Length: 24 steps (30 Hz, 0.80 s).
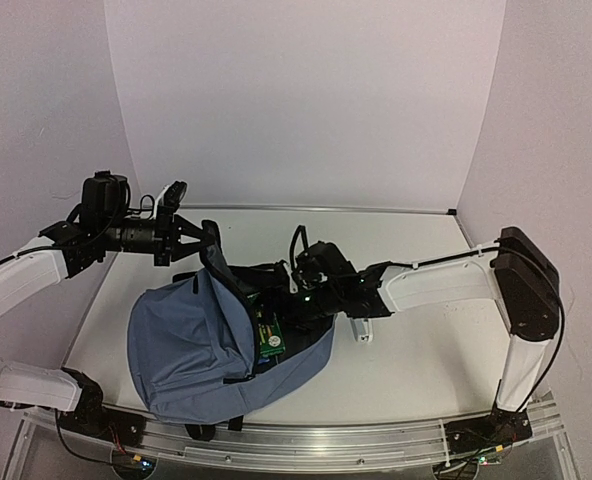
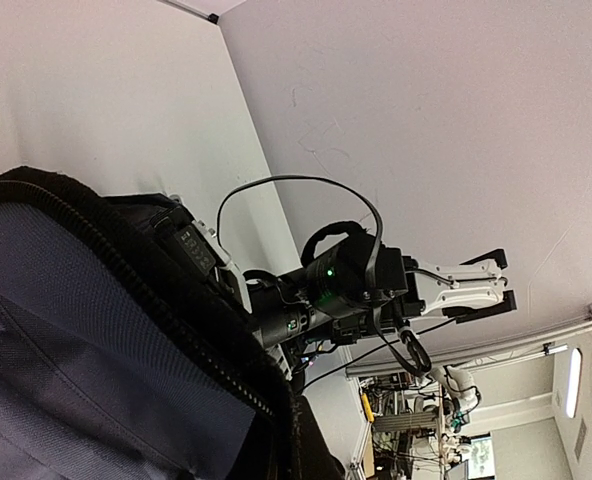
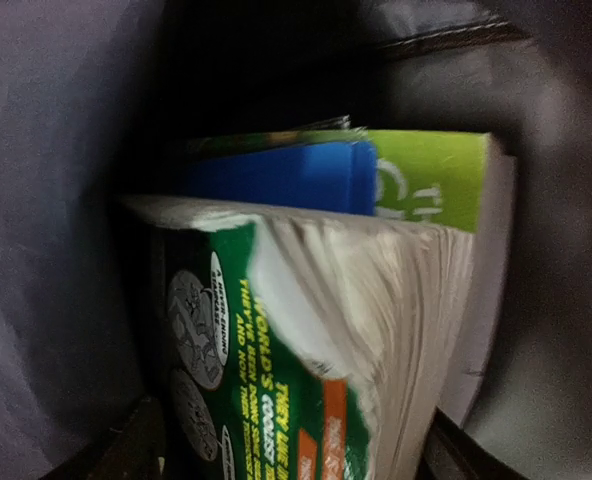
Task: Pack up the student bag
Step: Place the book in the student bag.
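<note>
student bag [image 1: 176, 350] lies slumped at the counter's [image 1: 416, 350] near-left, soft and floppy, likely weighted by books [image 3: 306, 330], best taken at its zip rim, where the left gripper [image 1: 200, 243] is clamped; the right gripper [image 1: 301, 293] is inside, state indeterminable.

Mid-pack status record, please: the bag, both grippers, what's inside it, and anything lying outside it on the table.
student bag: lying on table, mouth open toward the right arm
left gripper: shut on the bag's upper rim, holding it up
right gripper: reaching into the bag's mouth, jaws apart
inside: thick green-covered paperback, blue notebook, green book behind it
outside bag: small white item on table beside right arm; too small to identify
</note>
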Available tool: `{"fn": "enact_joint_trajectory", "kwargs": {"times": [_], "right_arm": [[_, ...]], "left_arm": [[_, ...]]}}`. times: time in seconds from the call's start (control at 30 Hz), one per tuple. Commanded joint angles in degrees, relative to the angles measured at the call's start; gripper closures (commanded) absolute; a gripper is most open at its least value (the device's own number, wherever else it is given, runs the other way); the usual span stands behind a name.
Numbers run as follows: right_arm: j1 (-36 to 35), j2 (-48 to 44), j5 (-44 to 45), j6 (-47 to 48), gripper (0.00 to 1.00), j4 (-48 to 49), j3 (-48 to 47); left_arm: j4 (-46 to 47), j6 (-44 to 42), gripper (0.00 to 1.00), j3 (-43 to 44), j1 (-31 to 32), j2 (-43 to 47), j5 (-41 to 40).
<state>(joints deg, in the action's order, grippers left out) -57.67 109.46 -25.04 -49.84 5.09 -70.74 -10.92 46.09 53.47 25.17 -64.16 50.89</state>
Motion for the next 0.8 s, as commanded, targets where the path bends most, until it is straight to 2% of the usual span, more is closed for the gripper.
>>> {"fn": "enact_joint_trajectory", "kwargs": {"times": [0.0, 0.1, 0.37, 0.47, 0.57, 0.77], "right_arm": [[-0.1, -5.2, 6.8, 3.0, 0.16, -2.1, 0.6], [-0.1, -5.5, 9.5, 3.9, 0.15, -3.9, 1.4], [-0.1, -3.9, 6.1, 5.8, 0.45, -4.4, -0.2], [-0.2, -2.6, 3.5, 6.2, 0.52, -4.2, -1.4], [-0.7, -1.5, 0.7, 6.6, 0.55, -2.9, -2.9], [-1.5, -0.4, -4.1, 4.2, 0.51, 3.1, -3.7]], "left_arm": [[3.1, -1.4, 1.00, 1.9, 0.0, -0.2, 1.6], [3.3, -1.3, 1.00, 1.9, 0.0, -0.2, 1.6], [2.8, -1.4, 1.00, 1.8, 0.0, -0.3, 1.3], [2.9, -1.4, 1.00, 1.9, 0.0, -0.5, 1.2], [2.8, -1.7, 1.00, 2.1, 0.0, -0.8, 1.2], [2.8, -1.5, 1.00, 1.7, -0.1, -1.7, 1.2]]}}
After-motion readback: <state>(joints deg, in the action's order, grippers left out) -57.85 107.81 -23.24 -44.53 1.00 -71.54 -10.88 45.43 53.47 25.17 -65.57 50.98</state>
